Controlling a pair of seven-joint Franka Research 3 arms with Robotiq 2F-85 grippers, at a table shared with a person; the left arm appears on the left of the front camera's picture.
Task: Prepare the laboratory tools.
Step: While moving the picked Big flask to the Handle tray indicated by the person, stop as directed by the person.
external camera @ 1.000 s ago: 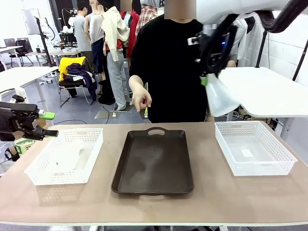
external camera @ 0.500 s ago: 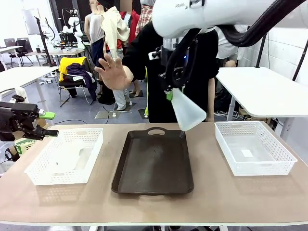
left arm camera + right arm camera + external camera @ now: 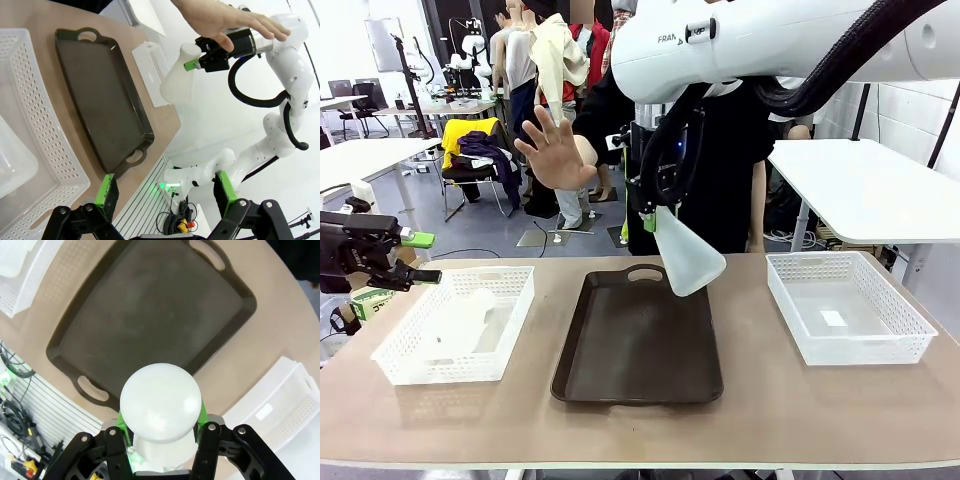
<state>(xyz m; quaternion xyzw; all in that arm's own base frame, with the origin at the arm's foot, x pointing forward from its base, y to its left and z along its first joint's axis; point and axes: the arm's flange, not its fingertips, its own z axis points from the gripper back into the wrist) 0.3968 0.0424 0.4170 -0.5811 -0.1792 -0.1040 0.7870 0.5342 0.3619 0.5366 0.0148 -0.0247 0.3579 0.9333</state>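
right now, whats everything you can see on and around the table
table: 1, tan, across the foreground
tray: 1, dark brown, middle of the table, nothing in it
baskets: 2, white lattice, left basket and right basket either side of the tray
flasks: 2 it seems, frosted white; held flask tilted in the air over the tray, second frosted shape lying in the left basket, probably a flask
side table: 1, white, behind on the right
person's hand: 1, raised, open, at the far side
left end effector: open, at the table's left edge
right end effector: shut on the held flask's neck
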